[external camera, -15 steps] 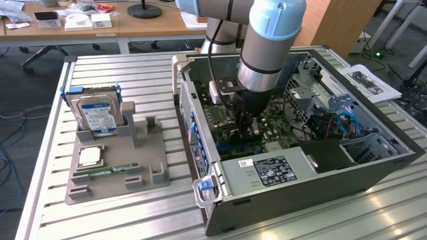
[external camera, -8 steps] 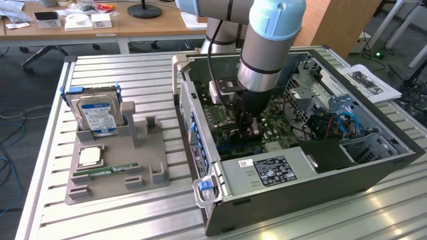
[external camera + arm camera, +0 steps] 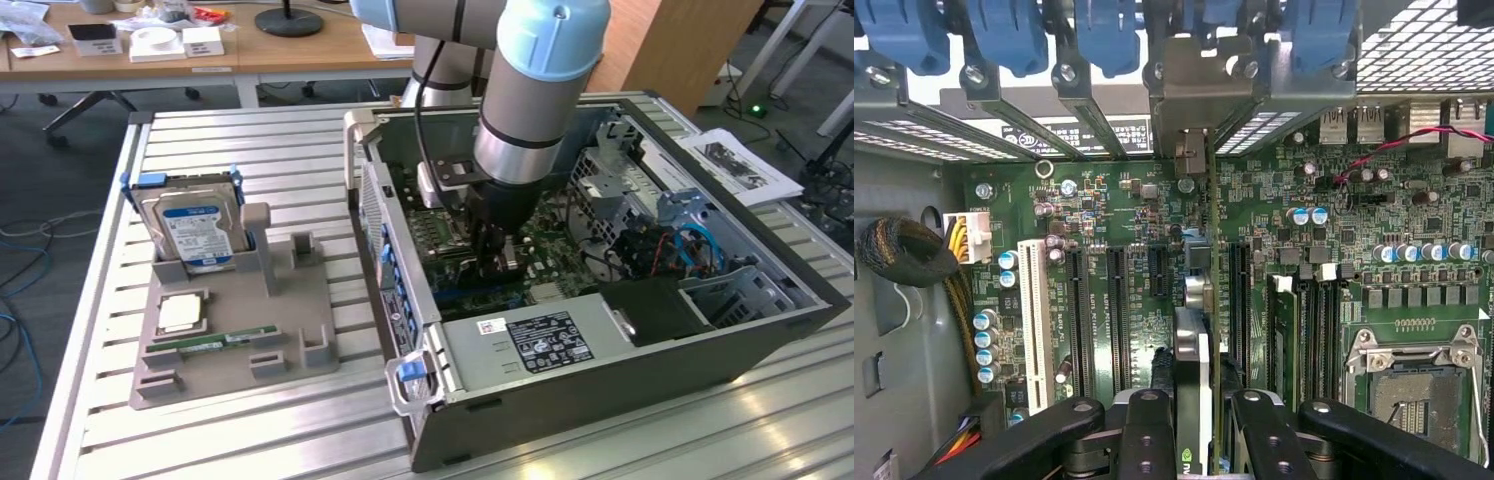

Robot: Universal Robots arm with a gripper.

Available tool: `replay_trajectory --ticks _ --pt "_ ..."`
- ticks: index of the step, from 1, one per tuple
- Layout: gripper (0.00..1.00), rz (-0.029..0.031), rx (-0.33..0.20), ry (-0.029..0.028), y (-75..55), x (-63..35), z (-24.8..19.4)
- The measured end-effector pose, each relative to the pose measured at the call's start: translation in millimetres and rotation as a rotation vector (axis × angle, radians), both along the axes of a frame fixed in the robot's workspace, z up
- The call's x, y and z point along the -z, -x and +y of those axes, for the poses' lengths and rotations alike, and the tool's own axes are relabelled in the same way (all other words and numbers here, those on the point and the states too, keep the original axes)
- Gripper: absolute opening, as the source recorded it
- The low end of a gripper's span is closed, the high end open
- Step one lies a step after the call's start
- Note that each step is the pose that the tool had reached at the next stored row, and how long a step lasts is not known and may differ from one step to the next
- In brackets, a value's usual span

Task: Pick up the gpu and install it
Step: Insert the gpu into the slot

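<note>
Gripper [image 3: 1194, 420], wrist view: two dark fingers [image 3: 1146, 430] closed partway on the gpu [image 3: 1194, 370], which stands edge-on between them. The card runs straight away from the gripper, its thin edge lying over the board [image 3: 1104, 200] along the row of long black slots [image 3: 1118, 320]. Its far end carries a pale metal bracket [image 3: 1199, 95] that reaches the rear wall of the case [image 3: 894, 400], among the other slot covers [image 3: 1094, 120] and below the blue clips [image 3: 1004, 35]. Whether the card's lower edge is seated in a slot or only held just above it cannot be told from this angle.

To one side of the card: a white slot [image 3: 1035, 320] and a white power plug [image 3: 967, 235] with a braided cable bundle [image 3: 899, 250]. To the other side: memory slots [image 3: 1309, 330] and the open cpu socket [image 3: 1414, 370].

Exterior view: the arm [image 3: 534, 90] comes down into the open case [image 3: 601, 350], which lies on its side on a slatted metal table [image 3: 240, 140]. The gripper [image 3: 501, 255] is low over the green board [image 3: 554, 250], with the gpu [image 3: 507, 262] showing as a small pale piece at its tip, upright.

Towards the exterior view's left, well apart from the case, a grey holder [image 3: 300, 320] stands on the table. It carries a hard drive [image 3: 196, 230] upright, a cpu [image 3: 180, 312] lying flat, and a memory stick [image 3: 214, 342] lying near its front.
</note>
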State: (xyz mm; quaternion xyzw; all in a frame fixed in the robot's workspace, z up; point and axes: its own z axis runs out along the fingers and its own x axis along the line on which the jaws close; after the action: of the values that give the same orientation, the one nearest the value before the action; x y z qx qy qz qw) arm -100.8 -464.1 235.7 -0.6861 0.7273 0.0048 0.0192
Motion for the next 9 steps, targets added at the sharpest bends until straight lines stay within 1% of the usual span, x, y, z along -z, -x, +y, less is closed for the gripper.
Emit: replay_trajectory --ticks 9 --pt "0.27 0.0000 0.012 -0.0001 0.0 0.0 0.0"
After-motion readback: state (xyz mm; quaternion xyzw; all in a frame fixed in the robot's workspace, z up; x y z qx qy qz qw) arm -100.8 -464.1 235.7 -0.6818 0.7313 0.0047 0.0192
